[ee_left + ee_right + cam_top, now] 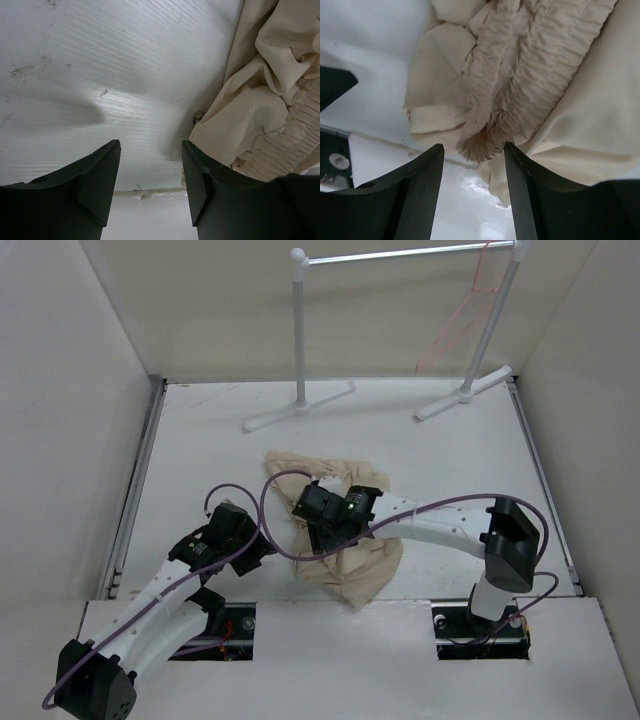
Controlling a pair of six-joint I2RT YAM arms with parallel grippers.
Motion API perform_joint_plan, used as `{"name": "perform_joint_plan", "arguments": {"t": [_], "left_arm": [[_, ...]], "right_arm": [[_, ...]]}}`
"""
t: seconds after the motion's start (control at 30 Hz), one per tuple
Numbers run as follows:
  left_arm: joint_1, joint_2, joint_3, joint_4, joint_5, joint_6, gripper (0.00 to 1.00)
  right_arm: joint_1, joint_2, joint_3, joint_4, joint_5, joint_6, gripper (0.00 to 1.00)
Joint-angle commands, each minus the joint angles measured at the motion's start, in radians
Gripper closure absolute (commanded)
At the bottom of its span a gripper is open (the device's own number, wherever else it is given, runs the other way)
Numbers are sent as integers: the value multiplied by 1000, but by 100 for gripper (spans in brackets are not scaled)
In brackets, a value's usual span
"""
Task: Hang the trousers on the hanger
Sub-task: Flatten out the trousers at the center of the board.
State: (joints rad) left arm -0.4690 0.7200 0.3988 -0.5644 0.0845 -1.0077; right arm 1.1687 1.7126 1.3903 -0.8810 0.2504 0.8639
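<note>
The beige trousers (368, 570) lie crumpled in a heap on the white table, mid-front. The pink wire hanger (462, 315) hangs from the right end of the rack's bar at the back, far from both arms. My left gripper (255, 545) is open and empty, low over bare table just left of the heap; cloth (260, 100) lies by its right finger (200, 185). My right gripper (318, 537) is open above the heap. In the right wrist view (473, 152) the gathered elastic waistband (520, 75) sits just beyond its fingertips, nothing held.
The white tubular rack (299, 330) stands at the back with two feet (300, 407) on the table. Enclosure walls close in left, right and back. The table's front edge (145, 192) runs right below the left gripper. Purple cables loop over both arms.
</note>
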Motion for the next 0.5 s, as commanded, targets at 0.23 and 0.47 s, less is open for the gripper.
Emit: {"name": "perform_joint_plan", "arguments": {"t": [0.23,0.47], "left_arm": [[-10,7,-5,18,44,-8,48],[-23,-8,-14,14,66,-14,45]], "right_arm": [[-56,44,13,28,67,-28,77],[-62,21,-63,85,-12,-46,44]]}}
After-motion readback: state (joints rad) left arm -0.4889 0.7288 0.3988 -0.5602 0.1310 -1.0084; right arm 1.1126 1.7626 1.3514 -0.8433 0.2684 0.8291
